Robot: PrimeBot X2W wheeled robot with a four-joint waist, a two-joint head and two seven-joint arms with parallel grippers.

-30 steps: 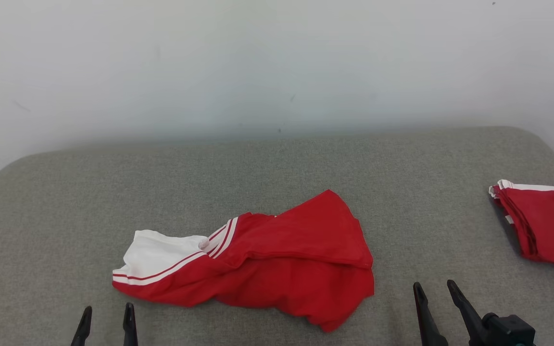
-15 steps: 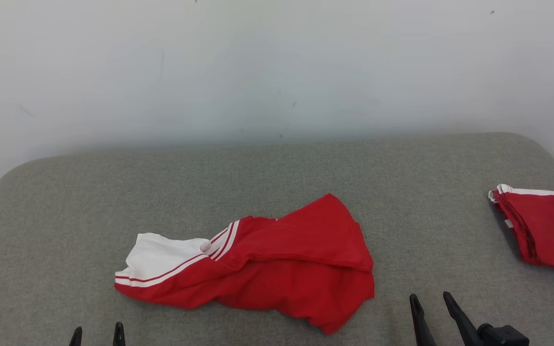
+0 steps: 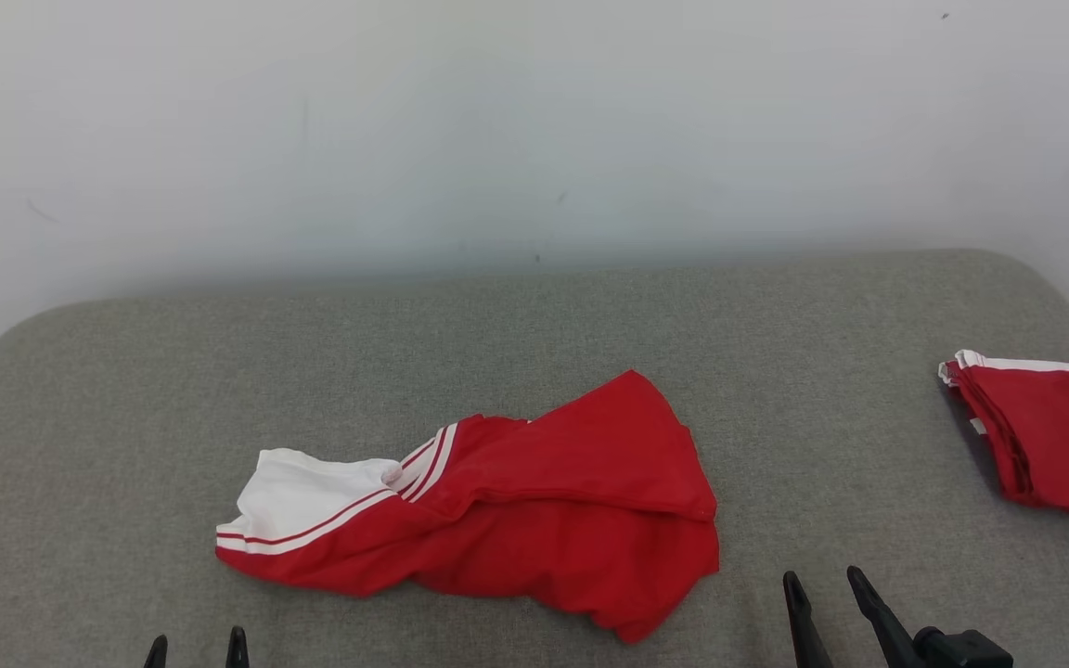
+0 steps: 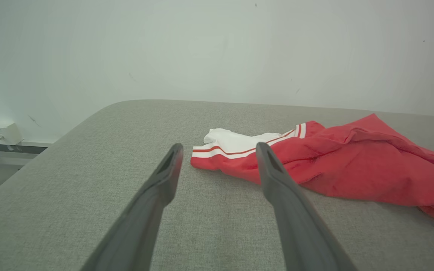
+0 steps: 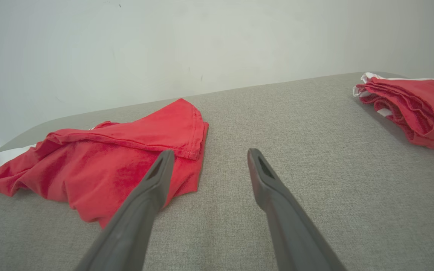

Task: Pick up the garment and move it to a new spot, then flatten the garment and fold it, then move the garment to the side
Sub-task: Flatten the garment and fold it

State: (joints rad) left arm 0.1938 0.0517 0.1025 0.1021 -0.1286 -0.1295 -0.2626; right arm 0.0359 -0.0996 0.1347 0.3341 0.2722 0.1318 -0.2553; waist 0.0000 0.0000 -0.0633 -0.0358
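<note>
A crumpled red garment [image 3: 553,506] with a white, red-striped end lies near the middle of the grey padded table [image 3: 516,343]. In the left wrist view the garment [image 4: 337,165] spreads ahead and to the right. In the right wrist view the garment [image 5: 119,154] lies ahead and to the left. My left gripper [image 3: 196,648] stands open at the bottom left, short of the white end, nothing between its fingers [image 4: 164,177]. At the bottom right my right gripper [image 3: 820,584] is open too, just right of the garment's red corner, holding nothing.
A folded stack of red and white clothes [image 3: 1045,436] sits at the table's right edge, and the same stack [image 5: 413,109] lies at the upper right of the right wrist view. A pale wall [image 3: 534,130] rises behind the table. Bare grey surface lies between garment and stack.
Both grippers have drawn back toward the bottom edge, the left one most. The picture shifts slightly up and down, so the camera moved. The garment lies as before.
</note>
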